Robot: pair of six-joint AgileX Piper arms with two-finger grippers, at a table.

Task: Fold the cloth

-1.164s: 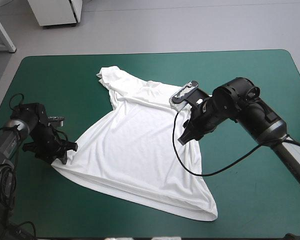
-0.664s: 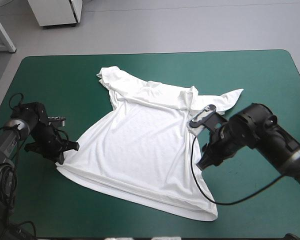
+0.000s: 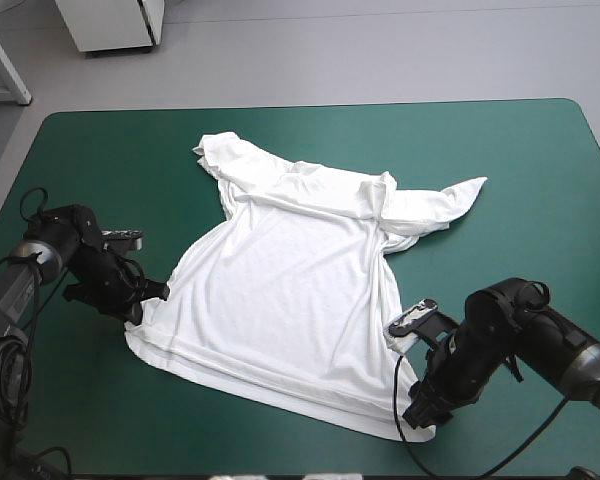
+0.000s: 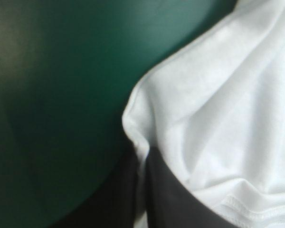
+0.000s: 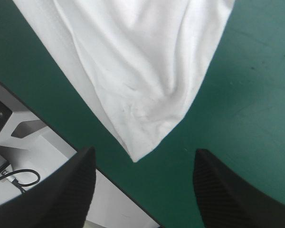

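Down from the sleeve, the right fingers [image 5: 52, 190] now stand spread before the near hem corner of the white short-sleeved T-shirt [image 3: 290, 290]; the left fingers [image 4: 116, 204] pinch its opposite corner. It lies flat on the teal-green bench [image 3: 520, 160].

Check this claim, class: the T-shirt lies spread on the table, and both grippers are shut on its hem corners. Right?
Not both. The right wrist view shows the right gripper open, with a hem corner of the T-shirt lying ungripped just ahead. Only the left gripper is shut on one.
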